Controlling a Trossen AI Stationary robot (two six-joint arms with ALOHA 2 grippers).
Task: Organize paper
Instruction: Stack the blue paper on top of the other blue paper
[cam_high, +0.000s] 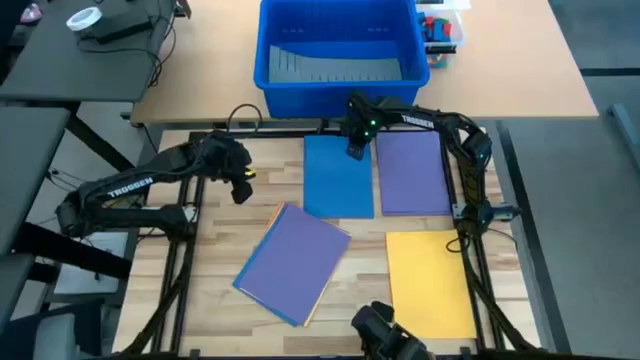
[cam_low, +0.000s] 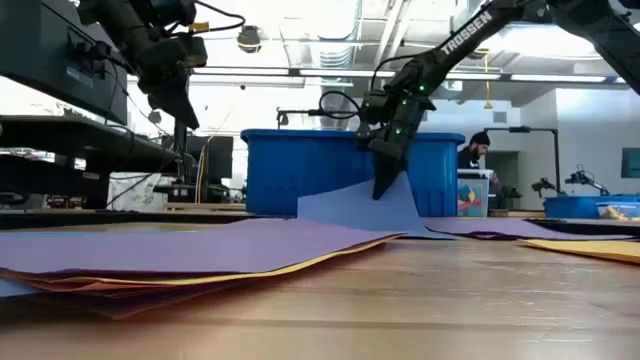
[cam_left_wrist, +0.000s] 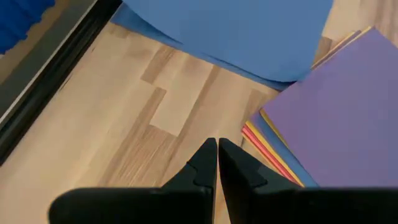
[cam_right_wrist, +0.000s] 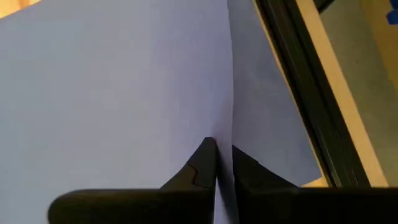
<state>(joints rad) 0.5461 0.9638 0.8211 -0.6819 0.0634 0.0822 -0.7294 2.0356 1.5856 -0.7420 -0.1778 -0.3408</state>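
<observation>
A blue sheet of paper (cam_high: 338, 182) lies at the table's far middle, with a purple sheet (cam_high: 412, 172) right of it and a yellow sheet (cam_high: 430, 280) nearer. A slanted stack topped by a purple sheet (cam_high: 293, 262) lies near the middle, with orange, red and blue edges (cam_left_wrist: 267, 146) showing under it. My right gripper (cam_high: 355, 152) is shut on the blue sheet's far right corner. My left gripper (cam_high: 243, 188) hangs shut and empty above bare wood, left of the blue sheet and the stack (cam_left_wrist: 329, 112). My right gripper pinches the blue sheet between its two fingers at the far right corner (cam_right_wrist: 225, 134), coming from above and pointing down. That corner (cam_low: 372, 205) is raised off the table and the sheet slopes down from it. The near part (cam_high: 338, 205) lies flat on another blue sheet.
A big blue bin (cam_high: 340, 45) stands just beyond the table's far edge, behind the blue and purple sheets. Black frame rails (cam_high: 470, 215) run along the table's sides. Bare wood (cam_high: 240, 230) shows on the left of the table. A person (cam_low: 478, 150) sits in the room behind.
</observation>
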